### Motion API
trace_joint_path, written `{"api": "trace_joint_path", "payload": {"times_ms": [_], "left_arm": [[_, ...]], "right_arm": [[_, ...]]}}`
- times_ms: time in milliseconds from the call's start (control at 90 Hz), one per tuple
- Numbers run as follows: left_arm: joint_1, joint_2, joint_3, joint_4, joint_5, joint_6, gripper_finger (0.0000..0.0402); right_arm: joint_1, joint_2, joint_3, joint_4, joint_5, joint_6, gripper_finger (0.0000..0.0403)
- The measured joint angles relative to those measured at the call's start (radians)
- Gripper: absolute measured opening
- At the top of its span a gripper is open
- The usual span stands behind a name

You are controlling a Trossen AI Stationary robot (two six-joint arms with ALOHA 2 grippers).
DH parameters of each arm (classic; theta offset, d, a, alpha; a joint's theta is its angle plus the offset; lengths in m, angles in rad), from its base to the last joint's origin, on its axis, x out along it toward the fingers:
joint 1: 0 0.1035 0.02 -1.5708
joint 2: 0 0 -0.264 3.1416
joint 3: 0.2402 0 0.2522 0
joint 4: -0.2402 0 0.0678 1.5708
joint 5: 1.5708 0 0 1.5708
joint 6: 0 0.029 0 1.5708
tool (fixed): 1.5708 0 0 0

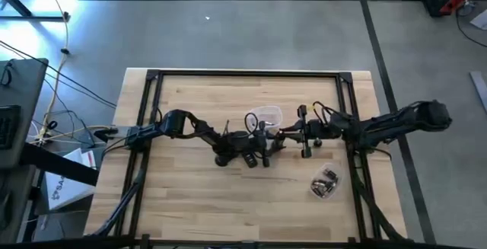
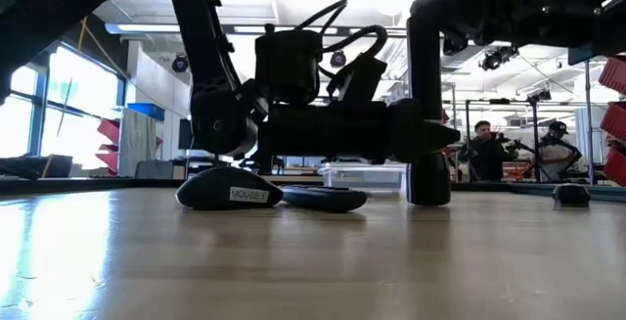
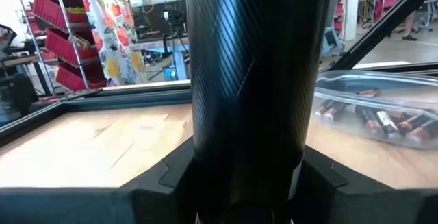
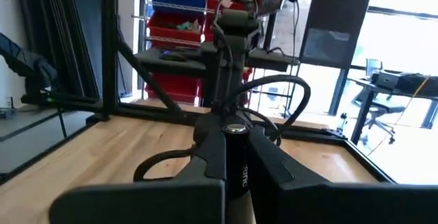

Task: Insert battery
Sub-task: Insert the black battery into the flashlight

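Note:
A black mouse (image 2: 230, 194) with a white label lies flat on the table, and a low dark flat piece (image 2: 328, 200) lies just to its right. My right gripper (image 4: 236, 140) reaches in from the table's right to the middle (image 1: 280, 136), shut on a dark battery (image 4: 237, 166). My left gripper (image 1: 257, 145) comes from the left and meets it there. In the left wrist view a broad dark ribbed column (image 3: 253, 80) fills the middle and hides what lies ahead. I cannot tell what it is. My right gripper pinches the battery's sides (image 4: 237, 176) between its two fingers. The battery lies along the fingers, and its round free end (image 4: 236, 129) shows just past the fingertips, pointing toward the left arm. It is clear of the table.
A clear tub of batteries (image 1: 325, 182) lies at the near right, also in the left wrist view (image 3: 376, 114). A clear empty container (image 1: 266, 116) stands just beyond the grippers. A black frame (image 1: 148, 127) runs round the tabletop. People stand far off in the room (image 2: 481, 149).

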Motion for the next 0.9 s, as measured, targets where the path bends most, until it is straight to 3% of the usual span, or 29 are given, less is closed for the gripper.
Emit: {"api": "trace_joint_path", "payload": {"times_ms": [211,511,678,778,900], "left_arm": [[0.000,0.000,0.000,0.000,-0.003,0.000,0.0145],[0.000,0.000,0.000,0.001,-0.017,-0.013,0.0145],[-0.001,-0.001,0.000,0.000,-0.022,-0.015,0.0145],[0.000,-0.001,0.000,-0.002,-0.035,-0.015,0.0145],[-0.001,-0.002,0.001,-0.022,-0.076,-0.019,0.0145]], "right_arm": [[0.000,-0.003,0.000,-0.006,0.005,0.026,0.0014],[0.000,-0.023,0.000,-0.025,0.018,0.046,0.0101],[0.002,-0.097,0.001,-0.050,0.017,0.037,0.0122],[0.017,-0.169,0.007,-0.138,0.017,0.027,0.0122],[0.068,-0.255,0.096,-0.425,0.038,0.019,0.0117]]}}
